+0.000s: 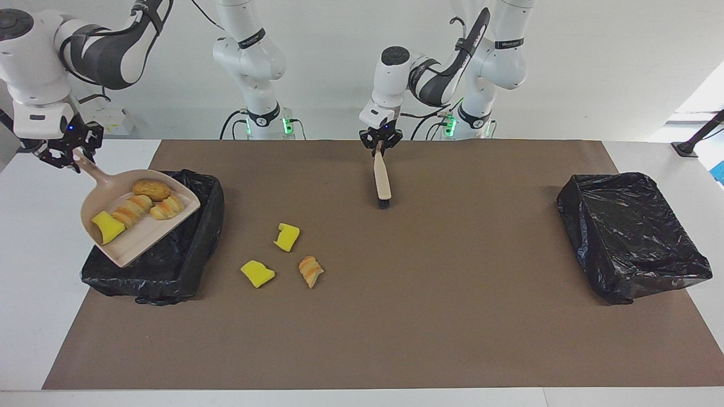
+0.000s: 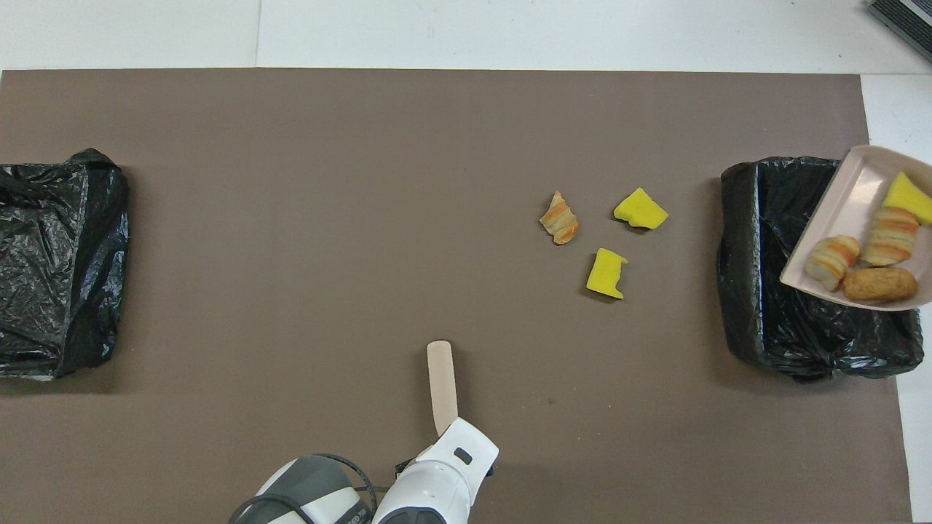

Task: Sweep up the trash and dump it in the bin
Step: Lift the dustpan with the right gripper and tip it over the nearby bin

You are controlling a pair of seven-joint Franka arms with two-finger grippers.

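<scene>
Your right tool (image 1: 72,159) grips the loaded dustpan (image 1: 136,240) over the bin (image 1: 186,265); your left tool (image 1: 380,148) clamps the brush (image 1: 383,180), pointing down.

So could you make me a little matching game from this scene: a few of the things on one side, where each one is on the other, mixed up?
Things:
1. dustpan
2. brush
3. striped bread piece
4. empty bin

Places:
A. lying on the brown mat, beside two yellow sponge chunks
B. hanging bristles-down from the left gripper, over the mat
C. at the left arm's end of the table
D. held by its handle in the right gripper, over the bin at the right arm's end, carrying four scraps

Pairs: 1-D, 2-B, 3-A, 4-C
</scene>
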